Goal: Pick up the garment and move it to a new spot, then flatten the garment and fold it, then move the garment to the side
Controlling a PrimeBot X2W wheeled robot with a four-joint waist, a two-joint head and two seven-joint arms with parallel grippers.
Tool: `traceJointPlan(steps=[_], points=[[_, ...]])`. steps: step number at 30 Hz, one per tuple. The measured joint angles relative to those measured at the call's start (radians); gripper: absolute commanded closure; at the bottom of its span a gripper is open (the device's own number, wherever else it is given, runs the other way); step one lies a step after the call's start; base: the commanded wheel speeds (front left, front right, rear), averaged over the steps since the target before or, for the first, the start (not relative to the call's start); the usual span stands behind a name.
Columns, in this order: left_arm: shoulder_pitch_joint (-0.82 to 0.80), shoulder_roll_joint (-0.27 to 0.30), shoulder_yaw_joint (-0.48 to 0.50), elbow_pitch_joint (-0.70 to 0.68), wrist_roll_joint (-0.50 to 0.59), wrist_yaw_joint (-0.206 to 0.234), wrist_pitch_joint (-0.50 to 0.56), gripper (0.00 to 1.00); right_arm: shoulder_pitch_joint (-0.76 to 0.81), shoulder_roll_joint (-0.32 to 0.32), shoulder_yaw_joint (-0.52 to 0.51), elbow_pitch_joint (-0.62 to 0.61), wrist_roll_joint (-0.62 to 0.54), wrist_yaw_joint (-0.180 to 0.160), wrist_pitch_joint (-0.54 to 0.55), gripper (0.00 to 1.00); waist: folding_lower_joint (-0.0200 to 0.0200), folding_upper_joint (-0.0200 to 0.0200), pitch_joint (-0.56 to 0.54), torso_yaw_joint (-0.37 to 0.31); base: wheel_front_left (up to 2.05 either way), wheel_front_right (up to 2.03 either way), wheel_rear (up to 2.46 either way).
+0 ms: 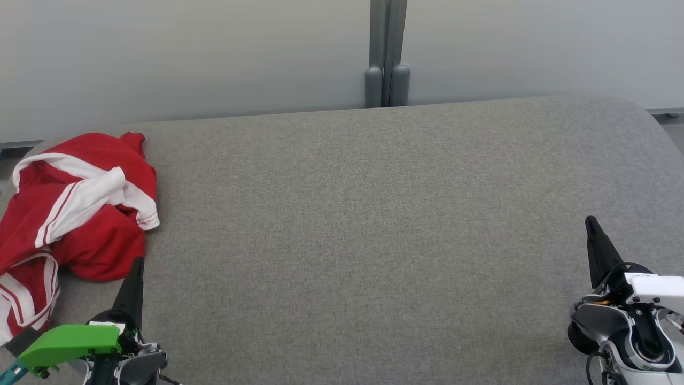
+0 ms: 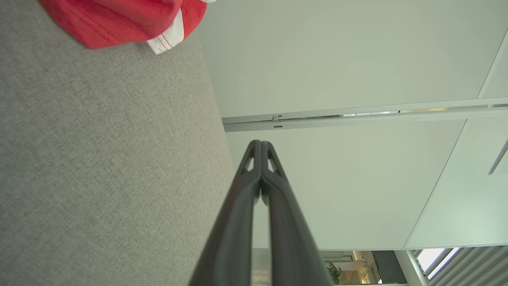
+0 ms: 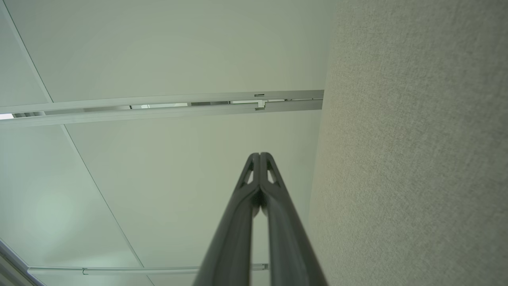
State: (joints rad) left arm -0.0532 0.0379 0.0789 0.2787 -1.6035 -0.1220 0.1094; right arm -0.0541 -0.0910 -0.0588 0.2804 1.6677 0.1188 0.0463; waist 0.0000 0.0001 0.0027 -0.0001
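The left gripper (image 1: 140, 263) is resting low over the near left part of the table (image 1: 374, 240), its two dark fingers pressed together to a single point and holding nothing; in the left wrist view the same gripper (image 2: 260, 143) is showing its tips meeting with no gap. A green block (image 1: 69, 342) is sitting on that arm just behind the fingers. The right gripper (image 1: 589, 220) is hovering well apart from it, over the near right part of the table, and its fingers are likewise pressed together and empty, as the right wrist view is confirming (image 3: 260, 155). The garment (image 1: 80, 214), red with white stripes and trim, is lying crumpled in a heap just ahead of and to the left of the left gripper's tip, close to it but not touching, and far across the table from the right gripper; its nearest hem is showing at the top of the left wrist view (image 2: 119, 20). Beyond both grippers the grey cloth is stretching flat to the far edge, where a pale wall (image 1: 214, 53) and a grey post (image 1: 387, 53) are standing.
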Motion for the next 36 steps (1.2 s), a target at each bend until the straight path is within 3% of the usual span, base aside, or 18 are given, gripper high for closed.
traceJointPlan(steps=[36], points=[[0.0,0.0,0.0,-0.001,0.0,0.0,0.0,1.0,0.0,0.003,-0.004,-0.001,0.0,0.004,0.005,1.0,0.0,0.0,0.0,0.0,0.0,0.0,0.0]])
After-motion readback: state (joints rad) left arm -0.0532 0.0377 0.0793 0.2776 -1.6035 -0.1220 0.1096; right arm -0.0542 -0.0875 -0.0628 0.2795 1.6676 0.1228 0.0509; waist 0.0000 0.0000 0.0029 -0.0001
